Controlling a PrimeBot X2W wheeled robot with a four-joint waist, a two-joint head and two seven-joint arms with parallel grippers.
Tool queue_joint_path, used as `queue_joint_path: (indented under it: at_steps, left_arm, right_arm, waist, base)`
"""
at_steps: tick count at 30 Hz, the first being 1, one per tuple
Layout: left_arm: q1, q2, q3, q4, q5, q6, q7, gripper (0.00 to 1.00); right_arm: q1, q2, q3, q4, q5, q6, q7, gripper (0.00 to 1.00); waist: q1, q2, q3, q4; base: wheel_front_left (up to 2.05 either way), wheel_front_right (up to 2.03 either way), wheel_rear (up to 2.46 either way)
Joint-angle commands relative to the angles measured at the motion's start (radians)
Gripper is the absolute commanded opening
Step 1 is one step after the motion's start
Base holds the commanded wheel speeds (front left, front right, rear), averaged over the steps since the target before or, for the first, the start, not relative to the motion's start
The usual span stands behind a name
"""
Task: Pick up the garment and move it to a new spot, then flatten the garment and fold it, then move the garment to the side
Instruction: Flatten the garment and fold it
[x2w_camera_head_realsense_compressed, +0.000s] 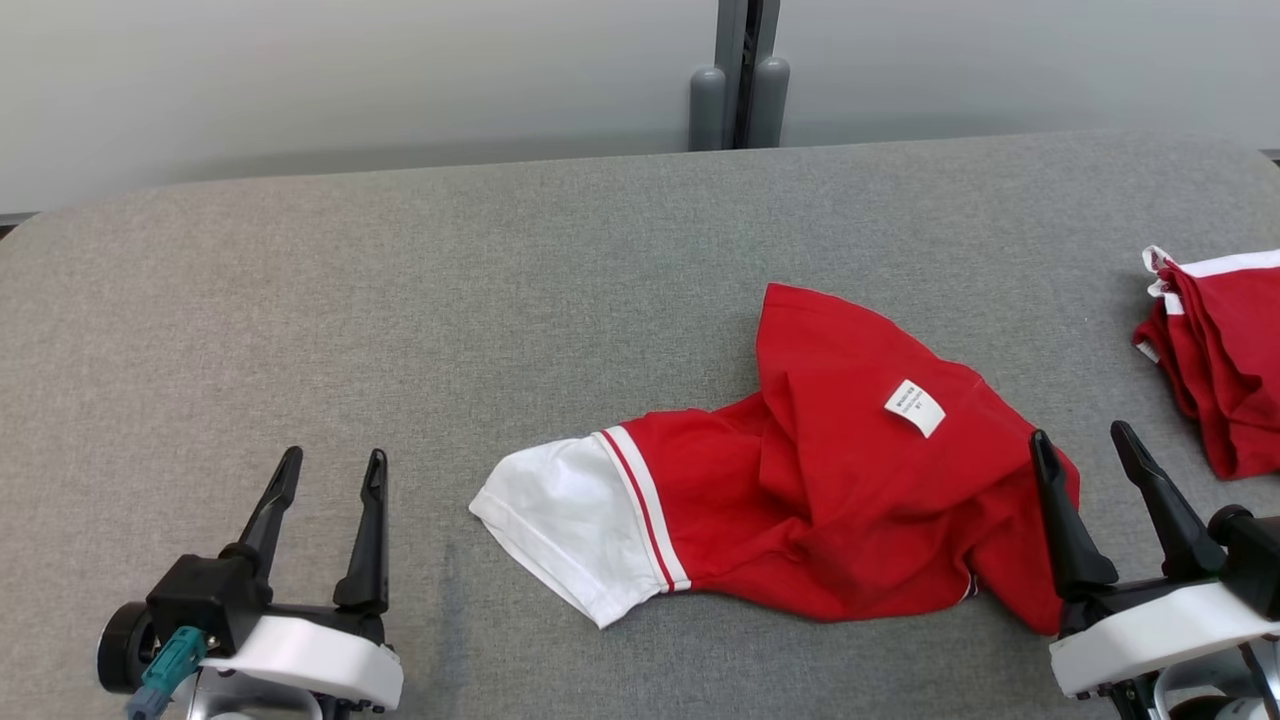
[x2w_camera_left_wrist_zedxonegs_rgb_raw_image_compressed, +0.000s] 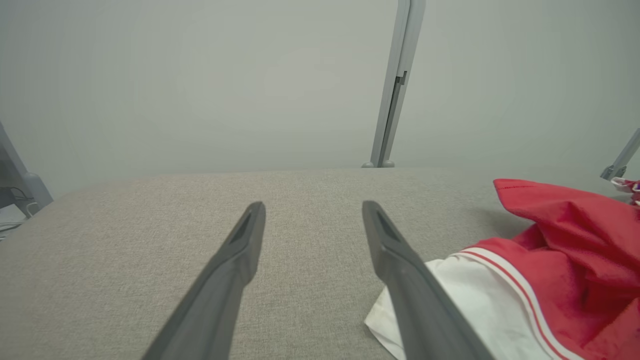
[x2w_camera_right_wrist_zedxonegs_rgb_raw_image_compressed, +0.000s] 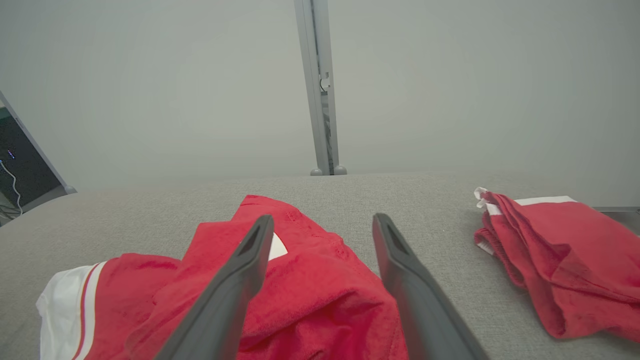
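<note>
crumpled red garment (x2w_camera_head_realsense_compressed: 830, 500), white sleeve (x2w_camera_head_realsense_compressed: 560, 515)

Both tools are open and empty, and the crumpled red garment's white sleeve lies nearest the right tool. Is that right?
No. The white sleeve of the red garment lies nearest the left tool, not the right tool; the head view shows it. Both tools are open and empty.
</note>
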Motion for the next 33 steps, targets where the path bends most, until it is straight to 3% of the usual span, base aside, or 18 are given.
queue_joint_path:
  at_steps: [1, 9, 18, 22, 32, 33]
  left_arm:
    - [-0.016, 0.007, -0.004, -0.004, 0.001, 0.001, 0.002, 1.0]
    - [-0.185, -0.015, -0.121, 0.006, 0.037, -0.091, 0.057, 1.0]
    - [-0.366, -0.058, -0.287, 0.167, 0.013, -0.223, 0.236, 1.0]
    - [-0.421, -0.057, -0.348, 0.252, -0.014, -0.246, 0.298, 1.0]
    - [-0.52, -0.027, -0.433, 0.432, -0.03, -0.254, 0.417, 1.0]
    - [-0.526, -0.027, -0.437, 0.445, -0.034, -0.255, 0.426, 0.78]
  right_arm:
    - [0.007, 0.0, 0.0, -0.003, 0.005, 0.0, -0.004, 1.0]
    - [-0.025, 0.004, -0.005, -0.018, 0.002, 0.001, -0.008, 1.0]
    - [-0.062, 0.012, 0.018, 0.007, 0.011, 0.001, -0.027, 1.0]
    - [-0.068, 0.018, 0.025, 0.021, 0.015, 0.0, -0.04, 1.0]
    - [-0.084, 0.026, 0.031, 0.046, 0.016, 0.001, -0.062, 1.0]
    - [-0.084, 0.026, 0.031, 0.046, 0.016, 0.001, -0.061, 1.0]
  waist:
    - [0.0, -0.0001, 0.004, 0.001]
    - [0.0, -0.0001, 0.058, -0.001]
    - [0.0, -0.0001, 0.116, -0.069]
    - [0.0, -0.0001, 0.131, -0.101]
    - [0.0, -0.0001, 0.149, -0.134]
    - [0.0, -0.0001, 0.15, -0.135]
  base:
    - [0.0, 0.0, 0.0]
    - [0.0, 0.0, 0.0]
    - [0.0, 0.0, 0.0]
    - [0.0, 0.0, 0.0]
    - [0.0, 0.0, 0.0]
    - [0.0, 0.0, 0.0]
